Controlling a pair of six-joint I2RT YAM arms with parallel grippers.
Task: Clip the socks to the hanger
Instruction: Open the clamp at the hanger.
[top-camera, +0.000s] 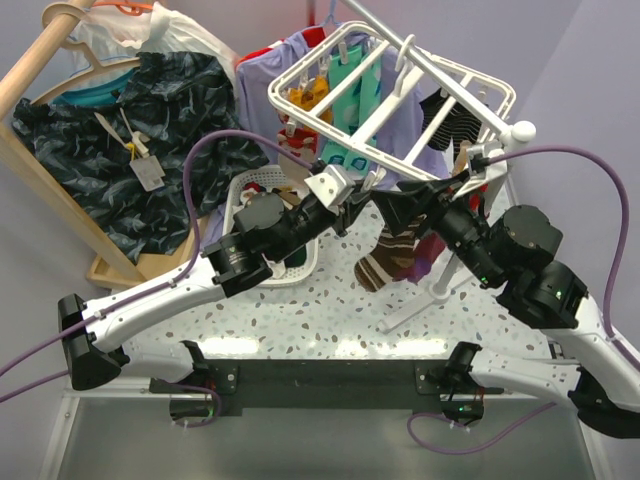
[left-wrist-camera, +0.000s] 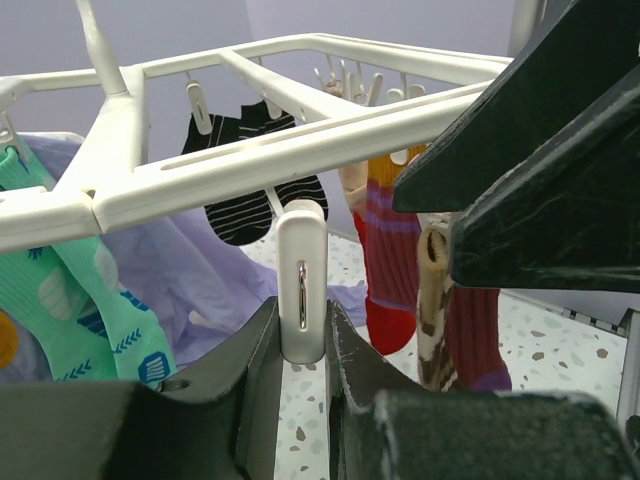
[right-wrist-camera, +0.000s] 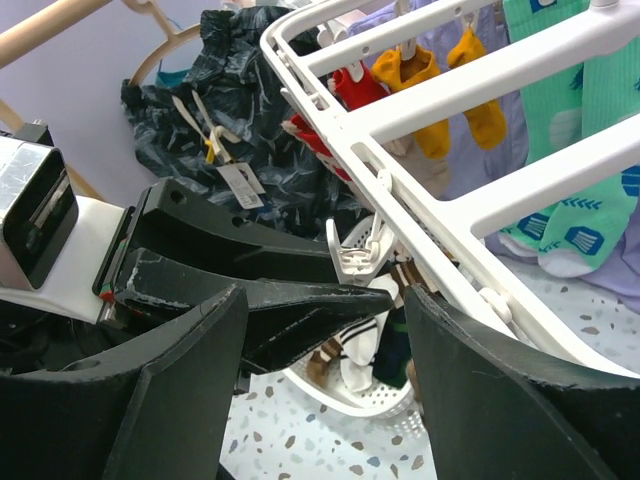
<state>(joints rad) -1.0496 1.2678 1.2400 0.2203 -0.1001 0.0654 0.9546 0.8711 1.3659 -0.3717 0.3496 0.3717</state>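
The white grid hanger (top-camera: 395, 85) hangs above the table with several socks clipped under it. My left gripper (left-wrist-camera: 302, 318) is shut on a small white clip (left-wrist-camera: 301, 280) dangling from a hanger bar (left-wrist-camera: 300, 150); no sock is in that clip. Maroon socks (left-wrist-camera: 390, 260) and a brown cream-striped sock (left-wrist-camera: 432, 310) hang just right of it, also seen from above (top-camera: 385, 262). My right gripper (right-wrist-camera: 325, 300) is open and empty, its fingers either side of the left gripper's fingers (right-wrist-camera: 290, 310), beside the same clip. The two grippers meet under the hanger, left gripper (top-camera: 356, 196) and right gripper (top-camera: 398, 205).
A white slotted basket (top-camera: 250, 195) with more socks stands behind the left arm. Dark shirts (top-camera: 150, 150) hang on a wooden rail (top-camera: 40, 60) at the left. Teal (left-wrist-camera: 70, 290), orange (right-wrist-camera: 410, 70) and black striped socks (left-wrist-camera: 245, 215) hang from the hanger, with a lilac shirt (left-wrist-camera: 190, 270) behind.
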